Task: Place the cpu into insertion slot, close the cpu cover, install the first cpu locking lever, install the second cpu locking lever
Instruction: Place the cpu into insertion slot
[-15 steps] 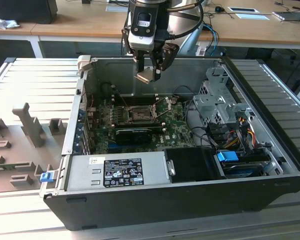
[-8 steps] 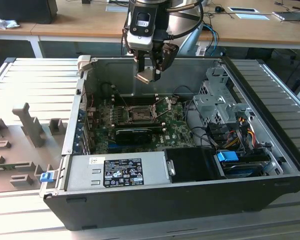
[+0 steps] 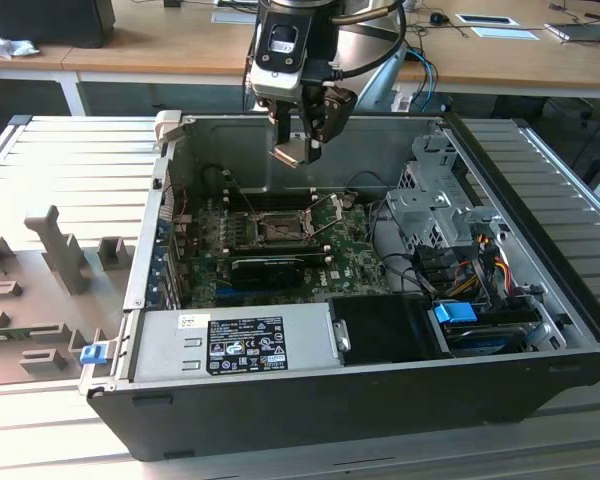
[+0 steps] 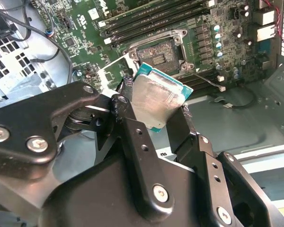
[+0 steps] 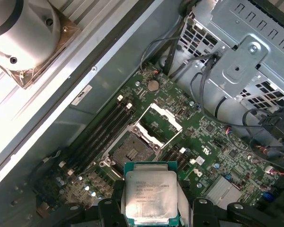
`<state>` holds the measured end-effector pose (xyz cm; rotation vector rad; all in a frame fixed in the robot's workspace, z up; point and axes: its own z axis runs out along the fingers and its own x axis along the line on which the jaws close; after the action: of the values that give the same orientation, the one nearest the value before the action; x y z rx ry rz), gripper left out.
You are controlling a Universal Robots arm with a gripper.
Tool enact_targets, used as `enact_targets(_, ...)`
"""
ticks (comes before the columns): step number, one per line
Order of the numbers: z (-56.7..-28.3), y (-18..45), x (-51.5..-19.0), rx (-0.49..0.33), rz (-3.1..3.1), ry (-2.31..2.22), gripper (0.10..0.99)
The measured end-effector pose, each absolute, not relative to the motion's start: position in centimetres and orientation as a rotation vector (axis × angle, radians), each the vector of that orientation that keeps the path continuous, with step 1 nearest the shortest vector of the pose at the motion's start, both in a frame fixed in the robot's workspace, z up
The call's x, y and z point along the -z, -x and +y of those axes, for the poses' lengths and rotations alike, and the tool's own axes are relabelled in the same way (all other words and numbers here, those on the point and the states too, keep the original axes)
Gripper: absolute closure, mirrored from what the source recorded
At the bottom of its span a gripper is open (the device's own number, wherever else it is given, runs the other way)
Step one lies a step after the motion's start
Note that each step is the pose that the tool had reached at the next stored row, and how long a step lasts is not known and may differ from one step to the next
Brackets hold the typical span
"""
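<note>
1. The cpu (image 5: 150,194) is a flat square chip with a silvery-grey metal top and a teal-green rim.
2. In the exterior view, the gripper (image 3: 302,145) hangs downward over the open computer case (image 3: 540,330), clenched on 2 opposite edges of the cpu.
3. The cpu is held in the air above the green motherboard (image 5: 213,142), apart from the insertion slot (image 5: 132,152). The cpu cover (image 5: 158,124) is swung open beside the slot.
4. The chip is square, so it has no long axis. It sits tilted, with its metal top facing both wrist views.

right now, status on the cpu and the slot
Gripper shut on the cpu, held above the motherboard. Insertion slot empty, cpu cover flipped open. Nothing seen between cpu and slot.
</note>
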<state>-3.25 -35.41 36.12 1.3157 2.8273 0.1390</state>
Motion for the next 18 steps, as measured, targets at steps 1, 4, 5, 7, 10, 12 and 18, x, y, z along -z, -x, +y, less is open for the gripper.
enact_targets(1,-35.41,3.25,-36.12,-0.139,2.824,-1.322,0.557)
enact_targets(4,-35.41,3.25,-36.11,-0.139,2.808,-1.353,0.557)
enact_targets(5,-35.41,3.25,-36.11,-0.138,2.805,-1.359,0.557)
enact_targets(7,-35.41,3.25,-36.09,-0.138,2.790,-1.388,0.557)
enact_targets(10,-35.41,3.25,-36.07,-0.138,2.780,-1.407,0.557)
enact_targets(12,-35.41,3.25,-36.07,-0.137,2.769,-1.426,0.557)
enact_targets(18,-35.41,3.25,-36.05,-0.137,2.739,-1.480,0.557)
